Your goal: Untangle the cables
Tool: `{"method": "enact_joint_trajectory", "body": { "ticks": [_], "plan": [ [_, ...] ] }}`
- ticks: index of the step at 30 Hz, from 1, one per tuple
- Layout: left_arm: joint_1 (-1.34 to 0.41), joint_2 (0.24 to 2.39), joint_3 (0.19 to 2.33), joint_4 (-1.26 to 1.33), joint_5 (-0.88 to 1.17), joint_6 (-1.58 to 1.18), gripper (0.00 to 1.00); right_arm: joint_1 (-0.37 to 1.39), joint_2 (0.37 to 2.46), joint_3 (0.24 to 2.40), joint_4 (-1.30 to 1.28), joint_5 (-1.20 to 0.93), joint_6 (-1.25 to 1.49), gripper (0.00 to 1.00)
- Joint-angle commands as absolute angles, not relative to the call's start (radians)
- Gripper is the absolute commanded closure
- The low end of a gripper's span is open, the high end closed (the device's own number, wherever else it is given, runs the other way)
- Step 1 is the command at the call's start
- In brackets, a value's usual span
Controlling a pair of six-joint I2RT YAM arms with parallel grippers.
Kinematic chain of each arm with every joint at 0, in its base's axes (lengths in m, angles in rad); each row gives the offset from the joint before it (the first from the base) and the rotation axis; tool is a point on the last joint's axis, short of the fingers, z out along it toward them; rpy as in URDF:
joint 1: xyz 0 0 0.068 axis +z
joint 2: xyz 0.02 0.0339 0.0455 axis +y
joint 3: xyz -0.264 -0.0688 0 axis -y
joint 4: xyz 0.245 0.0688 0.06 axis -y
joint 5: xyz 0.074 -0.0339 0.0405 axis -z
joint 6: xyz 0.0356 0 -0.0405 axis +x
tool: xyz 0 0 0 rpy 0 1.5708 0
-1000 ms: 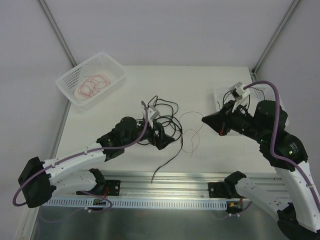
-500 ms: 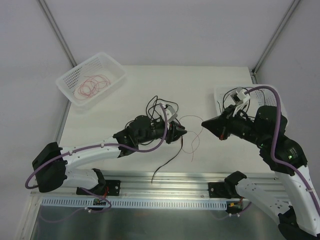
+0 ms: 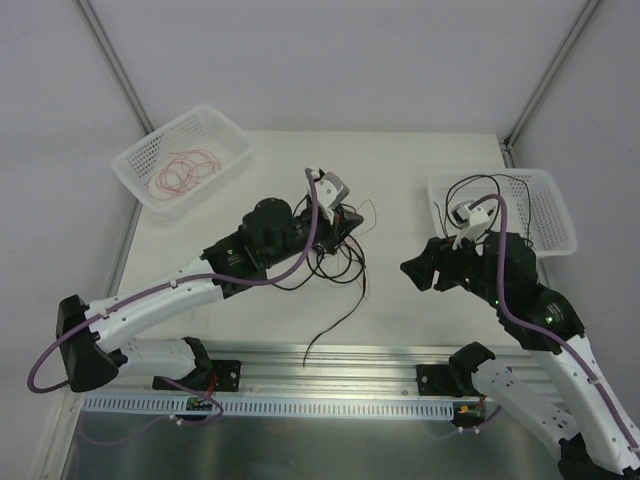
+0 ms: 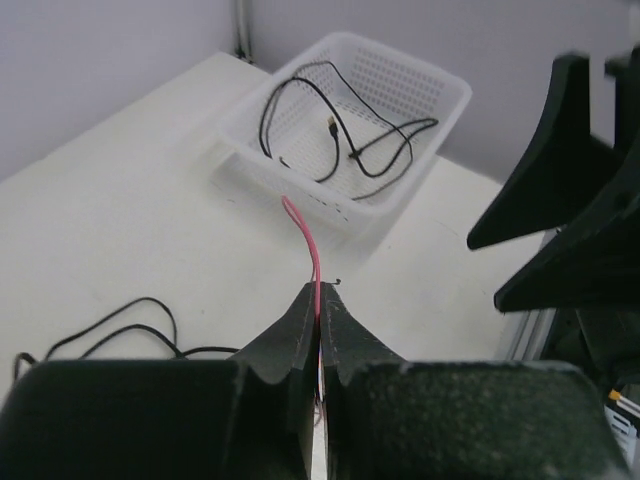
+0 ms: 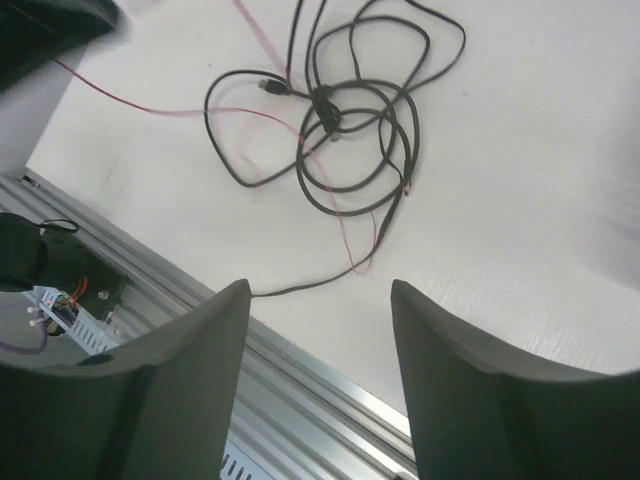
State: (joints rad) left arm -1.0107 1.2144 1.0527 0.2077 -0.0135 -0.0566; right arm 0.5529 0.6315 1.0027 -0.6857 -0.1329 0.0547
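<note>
- Left wrist view: the red cable (image 4: pixel 313 255) vanishes between the pressed-together jaws of the left gripper (image 4: pixel 318 296); its near run is hidden.
- Same view: the right arm (image 4: pixel 560 200) is a dark shape, cut off by the picture's right edge.
- Top view: the left gripper's tip is high above the black cables (image 3: pixel 335 258); the red cable is too thin to trace there.
- Right wrist view: the fingers of the right gripper (image 5: pixel 318 292) are cut off by the lower edge; the red cable blurs at the upper edge.
</note>
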Motion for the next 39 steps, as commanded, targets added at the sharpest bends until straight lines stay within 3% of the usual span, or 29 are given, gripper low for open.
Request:
{"method": "enact_joint_trajectory", "body": {
  "ticks": [1, 5, 15, 19, 31, 34, 39],
  "plan": [
    [-0.954, 1.158, 1.169, 0.082, -0.051, -0.015, 1.00, 0.549, 0.586, 0.945, -0.629, -0.086, 0.074, 0.35],
    [-0.868, 1.154, 1.308, 0.005, -0.025, -0.015, 1.00, 0.551, 0.542, 0.879, -0.607, -0.058, 0.069, 0.24],
    [-0.592, 1.229, 1.696, -0.152, 0.129, -0.066, 1.00, 0.551, 0.534, 0.808, -0.621, -0.017, 0.058, 0.23],
    [-0.482, 1.278, 1.810, -0.176, 0.066, -0.009, 1.00, 0.551, 0.549, 0.795, -0.612, -0.025, 0.061, 0.23],
    [-0.094, 1.477, 1.920, -0.169, 0.034, 0.017, 1.00, 0.551, 0.603, 0.767, -0.598, -0.037, 0.045, 0.22],
    [-0.022, 1.543, 1.948, -0.144, 0.025, 0.014, 1.00, 0.549, 0.626, 0.764, -0.588, -0.043, 0.038, 0.11],
    [0.073, 1.667, 1.983, -0.094, 0.005, 0.017, 1.00, 0.551, 0.672, 0.758, -0.571, -0.051, 0.026, 0.07]
  ]
}}
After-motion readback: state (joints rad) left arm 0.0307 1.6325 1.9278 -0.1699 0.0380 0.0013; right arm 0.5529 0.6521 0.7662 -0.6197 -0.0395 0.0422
